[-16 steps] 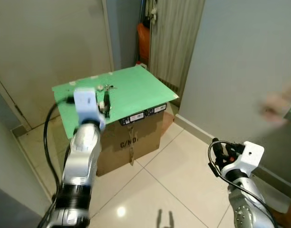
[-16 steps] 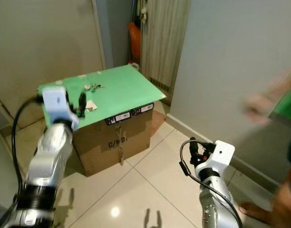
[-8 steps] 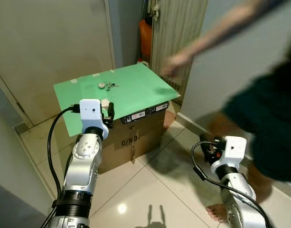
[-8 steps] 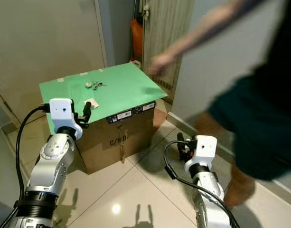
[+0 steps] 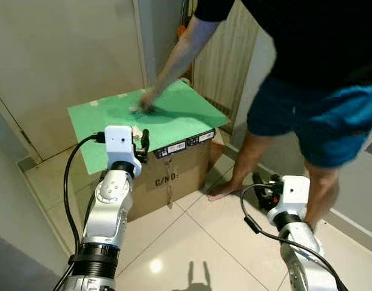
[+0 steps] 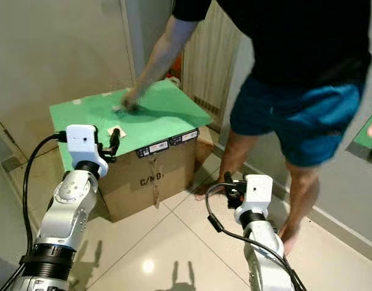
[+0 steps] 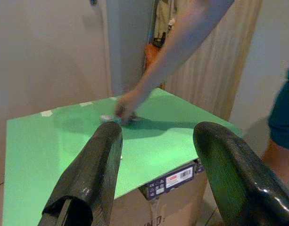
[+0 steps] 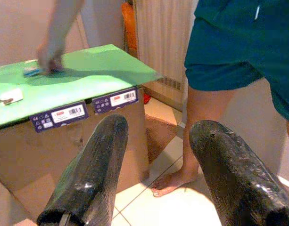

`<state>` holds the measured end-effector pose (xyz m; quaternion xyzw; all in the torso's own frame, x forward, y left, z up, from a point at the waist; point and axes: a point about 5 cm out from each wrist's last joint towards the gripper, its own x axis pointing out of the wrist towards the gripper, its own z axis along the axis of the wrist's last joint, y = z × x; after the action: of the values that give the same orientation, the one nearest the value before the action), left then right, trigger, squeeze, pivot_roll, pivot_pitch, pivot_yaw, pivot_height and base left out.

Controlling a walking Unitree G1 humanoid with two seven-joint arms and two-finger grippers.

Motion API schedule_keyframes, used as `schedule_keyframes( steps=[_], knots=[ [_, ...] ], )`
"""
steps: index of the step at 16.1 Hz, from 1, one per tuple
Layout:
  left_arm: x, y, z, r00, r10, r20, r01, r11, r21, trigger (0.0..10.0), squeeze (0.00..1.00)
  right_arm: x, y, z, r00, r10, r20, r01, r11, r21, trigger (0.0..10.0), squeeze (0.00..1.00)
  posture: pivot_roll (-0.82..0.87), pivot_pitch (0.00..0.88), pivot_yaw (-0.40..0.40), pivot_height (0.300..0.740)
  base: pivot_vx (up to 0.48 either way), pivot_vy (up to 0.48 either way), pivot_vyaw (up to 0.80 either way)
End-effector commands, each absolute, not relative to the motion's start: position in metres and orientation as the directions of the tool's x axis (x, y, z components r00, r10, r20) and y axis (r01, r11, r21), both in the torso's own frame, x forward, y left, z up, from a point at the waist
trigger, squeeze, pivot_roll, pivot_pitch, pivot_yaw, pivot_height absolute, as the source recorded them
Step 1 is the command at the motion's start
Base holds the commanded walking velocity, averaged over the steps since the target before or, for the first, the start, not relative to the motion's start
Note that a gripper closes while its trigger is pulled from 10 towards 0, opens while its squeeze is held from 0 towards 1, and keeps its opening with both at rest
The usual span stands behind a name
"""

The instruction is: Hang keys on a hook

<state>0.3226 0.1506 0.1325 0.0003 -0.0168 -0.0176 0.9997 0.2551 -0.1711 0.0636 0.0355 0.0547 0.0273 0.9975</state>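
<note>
The keys (image 7: 106,118) are seen lying on the green board (image 5: 173,118) capping the cardboard box (image 5: 173,176), at its far side, under a person's hand (image 5: 144,103). They are judged light, stiff, loose and prone to slip; the ring would be best pinched. The left pincer (image 7: 156,174) is held open at the box's near edge; the right pincer (image 8: 156,174) is open, well apart from the box. The person's arm (image 6: 158,54) is placed across the approach.
</note>
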Motion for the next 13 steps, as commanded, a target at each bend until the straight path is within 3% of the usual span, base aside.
schedule_keyframes(
  steps=[1, 13],
  knots=[
    [0.3241, 0.1485, 0.1379, 0.997, -0.054, 0.052, 0.054, 0.999, 0.006, 10.0, 0.00, 0.2584, -0.1707, 0.0645, 0.993, 0.066, -0.101, -0.060, 0.996, 0.059, 10.0, 0.00, -0.02, 0.000, 0.003, 0.740, 0.382, 0.000, 0.00],
    [0.3260, 0.1481, 0.1375, 0.998, -0.038, 0.046, 0.037, 0.999, 0.012, 10.0, 0.00, 0.2560, -0.1685, 0.0547, 0.986, 0.095, -0.140, -0.090, 0.995, 0.045, 10.0, 0.00, -0.01, 0.000, 0.008, 0.740, 0.441, 0.000, 0.00]
  ],
)
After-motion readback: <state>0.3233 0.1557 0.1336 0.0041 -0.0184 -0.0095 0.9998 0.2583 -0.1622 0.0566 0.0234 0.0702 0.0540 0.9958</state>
